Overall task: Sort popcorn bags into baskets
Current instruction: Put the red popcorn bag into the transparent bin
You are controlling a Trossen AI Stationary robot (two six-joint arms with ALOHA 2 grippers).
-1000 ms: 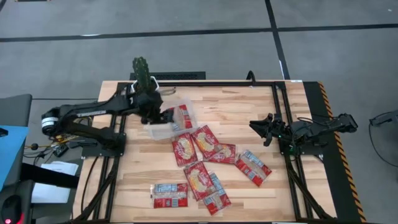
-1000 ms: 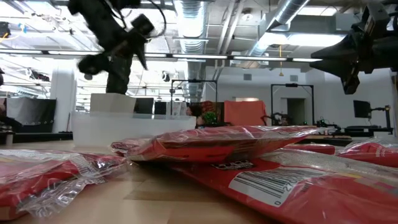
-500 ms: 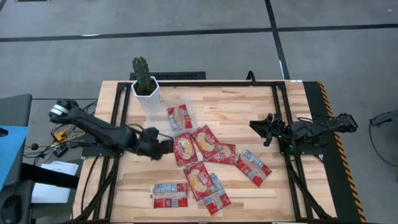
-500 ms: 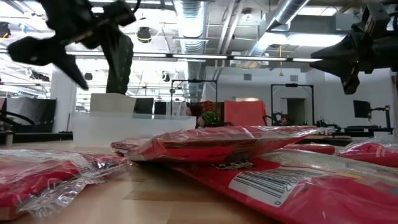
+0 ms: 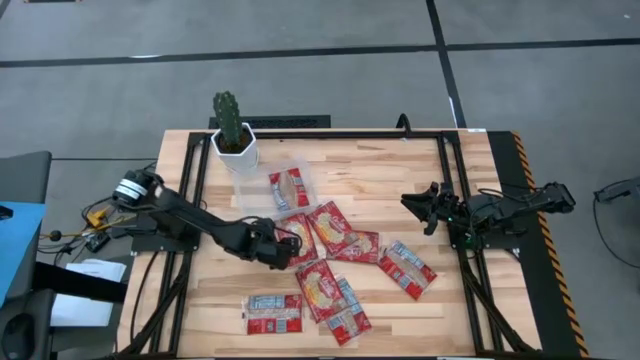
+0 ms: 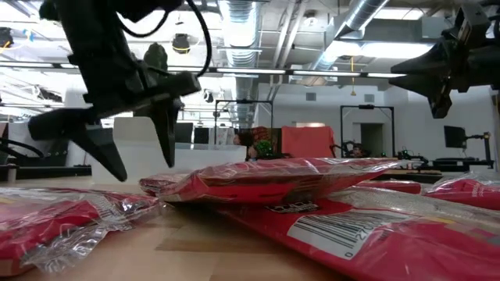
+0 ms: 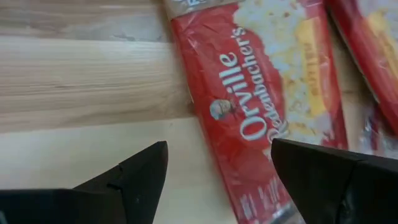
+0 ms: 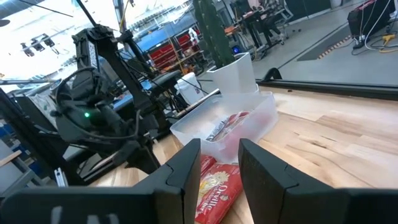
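Several red popcorn bags lie flat and overlapping on the middle of the wooden table (image 5: 345, 250). One more lies inside the clear tray (image 5: 305, 172), also seen in the right wrist view (image 8: 261, 111). My left gripper (image 5: 283, 248) is open and hangs just above the left long edge of one loose bag (image 5: 298, 238). In its wrist view the gripper (image 7: 219, 149) has one finger over bare wood and the other over the bag (image 7: 267, 87). In the low view the left gripper (image 6: 145, 170) points down, its tips clear of the table. My right gripper (image 5: 415, 210) waits open at the table's right side.
A white hexagonal pot with a cactus (image 5: 233, 140) stands at the far left, just beyond the tray. A black metal frame (image 5: 448, 170) runs along the table's far and side edges. Bare wood lies on the table's far right (image 5: 380, 175) and near left (image 5: 215, 300).
My left gripper has moved from over the tray toward the table's near edge, then right toward the loose bags, and come down low over one of them. Its fingers stay open. The bags and the tray have not moved.
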